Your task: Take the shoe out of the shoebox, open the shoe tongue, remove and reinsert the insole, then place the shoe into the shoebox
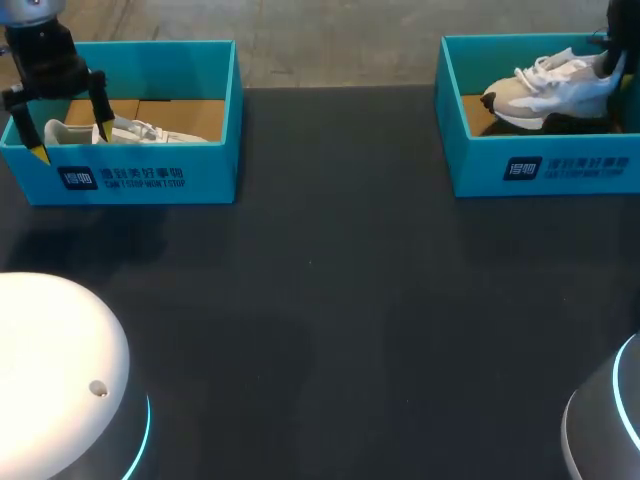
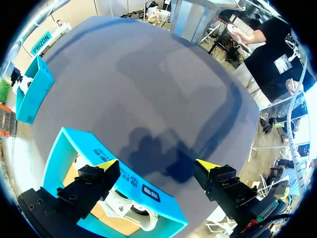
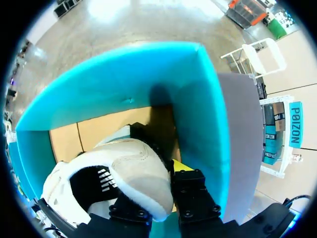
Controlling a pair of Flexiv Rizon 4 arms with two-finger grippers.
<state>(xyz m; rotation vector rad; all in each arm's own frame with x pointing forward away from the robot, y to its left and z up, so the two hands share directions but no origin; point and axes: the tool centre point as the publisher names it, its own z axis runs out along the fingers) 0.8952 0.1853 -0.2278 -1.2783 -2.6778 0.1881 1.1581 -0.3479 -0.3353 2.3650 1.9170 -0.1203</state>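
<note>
Looks like we're on step one, getting the shoe [image 3: 124, 168] out. The right gripper [image 3: 161, 186] is down inside its shoebox [image 3: 148, 74] with the shoe's heel wedged between the fingers. I'm pretty sure it's clamped, though one fingertip hides behind the heel. The box wall sits just beside the outer finger.

The left gripper [image 1: 71, 142] hangs wide open, with the front wall of the second shoebox [image 1: 150, 175] between its fingers and another shoe [image 1: 130, 130] under them.

Next I'd guess a straight lift, clearing that wall.
</note>
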